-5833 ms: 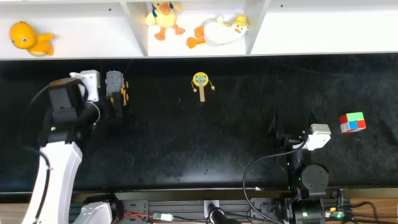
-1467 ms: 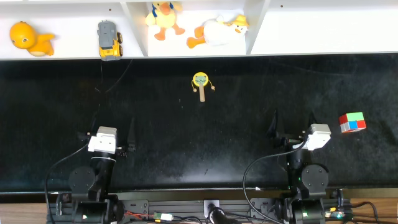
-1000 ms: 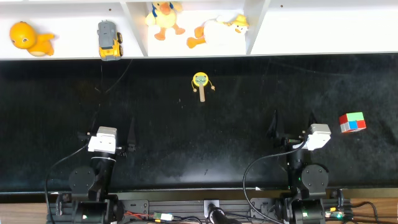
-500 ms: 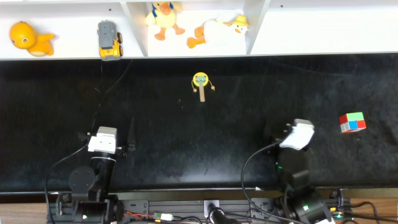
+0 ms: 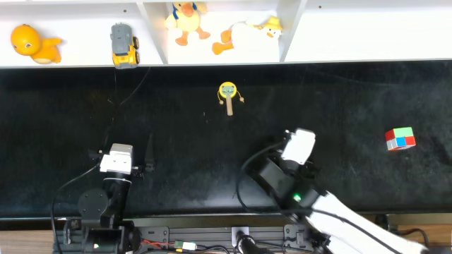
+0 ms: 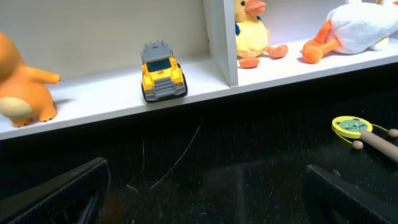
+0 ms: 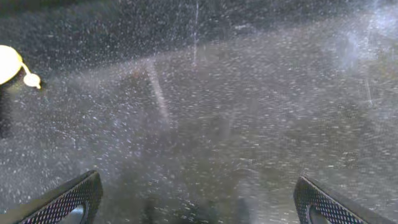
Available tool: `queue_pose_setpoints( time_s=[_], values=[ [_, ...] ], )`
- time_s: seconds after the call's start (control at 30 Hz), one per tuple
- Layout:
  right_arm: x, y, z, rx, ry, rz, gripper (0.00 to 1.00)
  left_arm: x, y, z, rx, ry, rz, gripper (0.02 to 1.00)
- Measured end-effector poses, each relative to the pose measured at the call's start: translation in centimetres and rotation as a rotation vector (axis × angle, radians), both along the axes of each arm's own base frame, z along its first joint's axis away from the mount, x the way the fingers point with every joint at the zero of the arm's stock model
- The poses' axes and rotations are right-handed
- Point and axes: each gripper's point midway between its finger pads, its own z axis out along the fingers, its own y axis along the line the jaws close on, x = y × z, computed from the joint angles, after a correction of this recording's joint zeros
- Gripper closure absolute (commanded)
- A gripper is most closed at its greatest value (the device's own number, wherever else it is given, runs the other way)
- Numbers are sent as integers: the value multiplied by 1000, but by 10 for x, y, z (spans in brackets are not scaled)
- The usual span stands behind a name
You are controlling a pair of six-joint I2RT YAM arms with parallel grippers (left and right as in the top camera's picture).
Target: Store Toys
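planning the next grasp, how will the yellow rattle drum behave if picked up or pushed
The rattle drum likely feels stiff and light: a thin disc on a slim wooden handle. Pushed sideways, it may pivot rather than slide. Its corded beads would probably swing.

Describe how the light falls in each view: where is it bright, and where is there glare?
Top view: the white shelf is brightly lit, while the black mat looks dark. Left wrist view: the white plush goose is nearly washed out, and the compartment with the yellow truck is dimmer. Right wrist view: the mat glitters with bright specks of reflected light.
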Motion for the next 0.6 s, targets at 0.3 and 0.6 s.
queue_pose_setpoints(
  time_s=[0.3, 0.6],
  values=[
    [60, 70, 22, 25, -18, -38, 5, 0, 0, 0, 0, 0, 0, 20],
    [95, 121, 11, 51, 22, -20, 5, 0, 0, 0, 0, 0, 0, 20]
  ],
)
